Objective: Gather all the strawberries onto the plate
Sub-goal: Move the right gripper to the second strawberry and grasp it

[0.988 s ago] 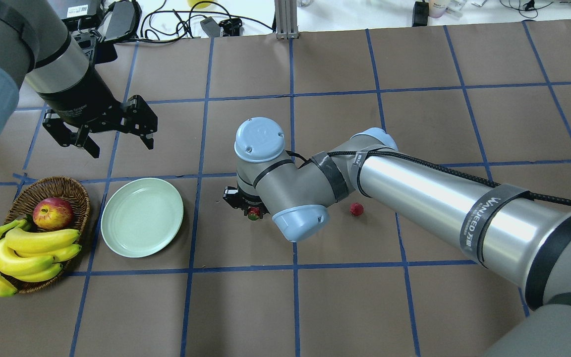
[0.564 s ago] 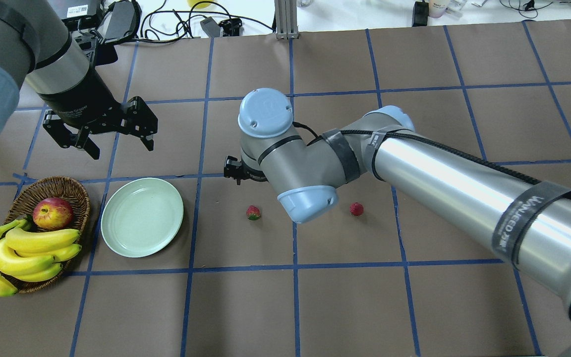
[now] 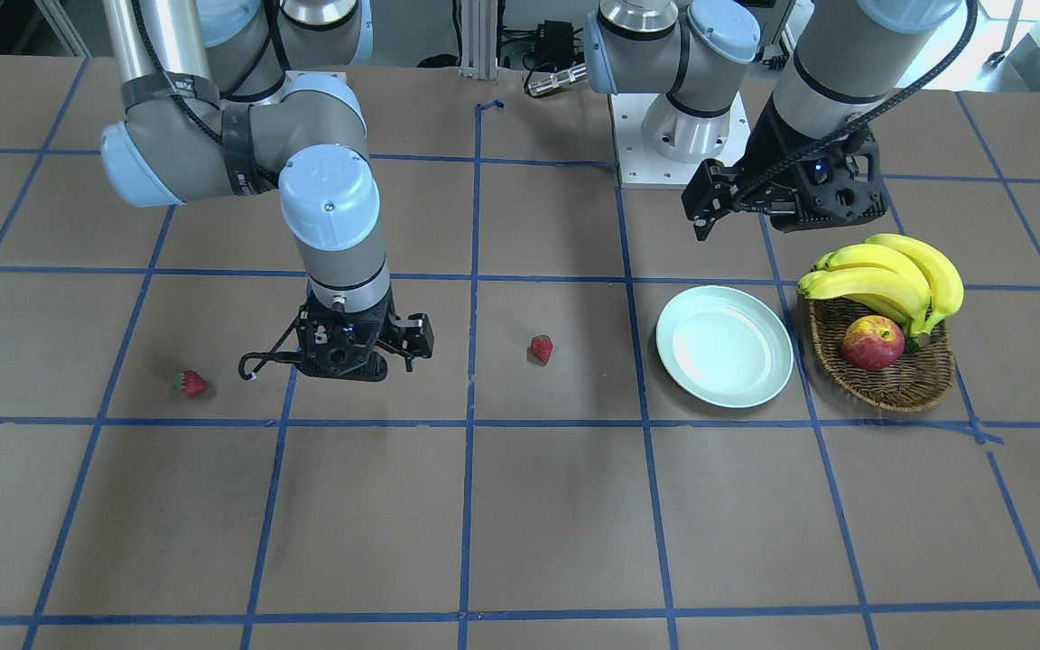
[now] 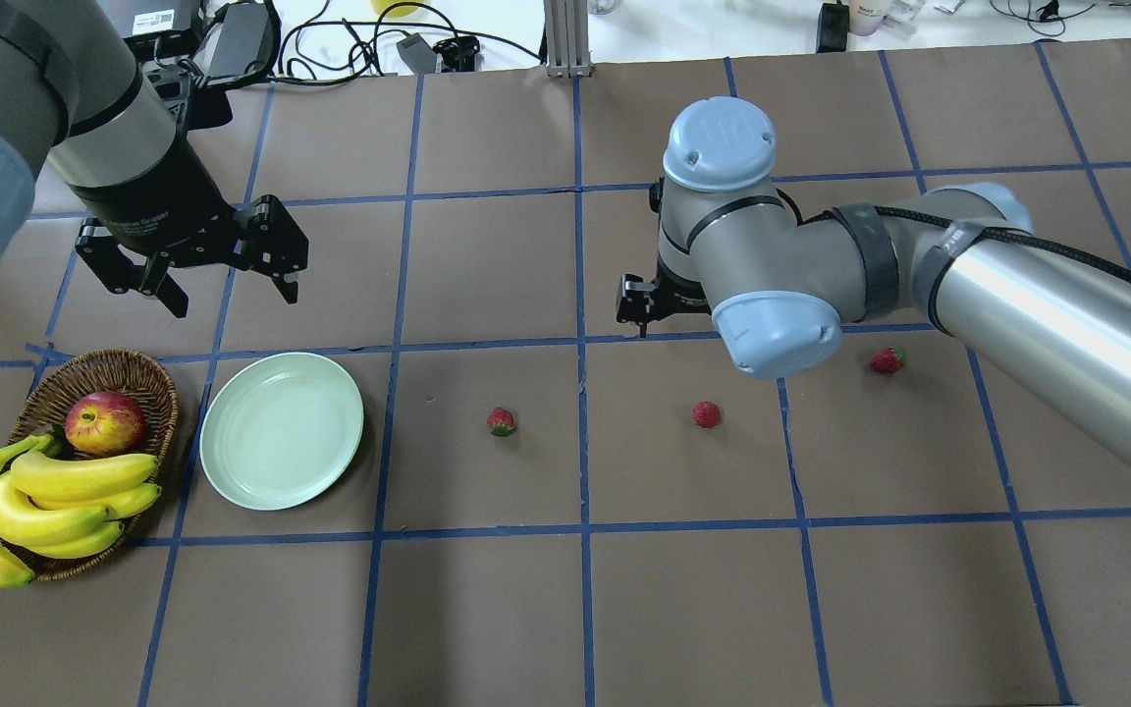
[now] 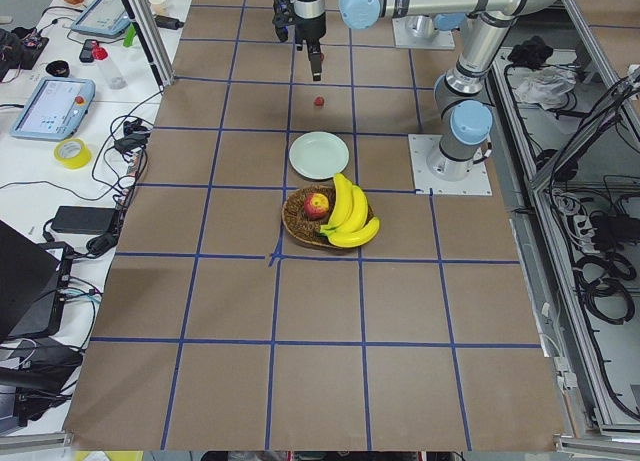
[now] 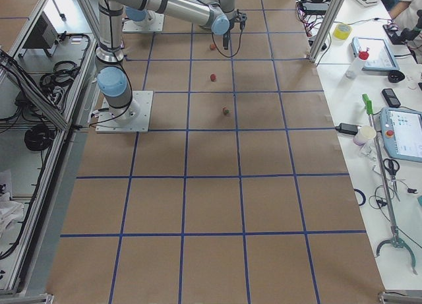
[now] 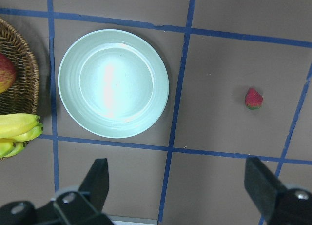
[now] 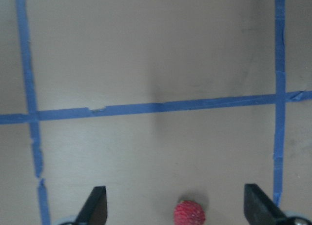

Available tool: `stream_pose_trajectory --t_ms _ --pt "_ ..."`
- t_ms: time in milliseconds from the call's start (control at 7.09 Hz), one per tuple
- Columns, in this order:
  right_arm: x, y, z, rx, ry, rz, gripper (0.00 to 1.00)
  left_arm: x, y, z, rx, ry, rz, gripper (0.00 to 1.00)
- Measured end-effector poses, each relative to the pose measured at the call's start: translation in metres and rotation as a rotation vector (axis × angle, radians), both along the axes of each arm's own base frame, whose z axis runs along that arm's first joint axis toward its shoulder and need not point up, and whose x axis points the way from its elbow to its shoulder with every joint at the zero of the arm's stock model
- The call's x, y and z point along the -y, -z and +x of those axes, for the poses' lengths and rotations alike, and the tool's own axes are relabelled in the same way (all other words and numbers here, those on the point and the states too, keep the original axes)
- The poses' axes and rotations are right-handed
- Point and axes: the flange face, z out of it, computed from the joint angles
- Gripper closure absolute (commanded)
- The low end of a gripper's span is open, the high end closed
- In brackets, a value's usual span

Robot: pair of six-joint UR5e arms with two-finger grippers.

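Three strawberries lie on the brown table: one [image 4: 501,421] right of the plate, one [image 4: 707,414] in the middle, one [image 4: 887,360] far right. The pale green plate [image 4: 281,430] is empty. My left gripper [image 4: 232,295] hangs open above the table behind the plate; its wrist view shows the plate [image 7: 113,83] and the nearest strawberry [image 7: 253,98]. My right gripper [image 3: 344,357] is open and holds nothing, hovering by the middle strawberry and hiding it in the front view. In the right wrist view a strawberry [image 8: 189,213] lies at the bottom edge between the open fingers [image 8: 97,205].
A wicker basket [image 4: 138,368] with an apple [image 4: 104,420] and bananas [image 4: 45,491] stands left of the plate. Cables and devices lie beyond the table's far edge. Blue tape lines cross the table.
My right gripper rose off the strawberry nearest the plate, leaving it on the table, and swung right toward the middle strawberry. The left gripper barely moved.
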Motion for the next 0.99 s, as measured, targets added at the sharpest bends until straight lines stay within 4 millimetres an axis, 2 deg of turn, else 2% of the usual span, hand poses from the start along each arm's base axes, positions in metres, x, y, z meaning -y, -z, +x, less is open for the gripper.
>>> stream_pose_trajectory --t_ms 141,282,564,846,988 --pt "-0.017 0.027 -0.017 -0.014 0.003 0.007 0.0 -0.002 -0.001 0.005 0.028 -0.001 0.019 0.0" --pt "-0.032 0.045 -0.025 -0.014 0.007 -0.003 0.0 -0.002 0.001 0.009 0.04 -0.006 0.032 0.0" --pt "-0.047 0.059 -0.026 -0.001 0.037 -0.009 0.01 0.001 0.01 0.013 0.048 -0.01 0.05 0.0" --pt "-0.059 0.069 -0.026 0.001 0.055 0.015 0.5 0.002 0.012 0.013 0.047 -0.011 0.054 0.0" --pt "-0.062 0.073 -0.025 0.007 0.056 0.027 0.62 0.001 0.01 0.012 0.046 -0.009 0.051 0.0"
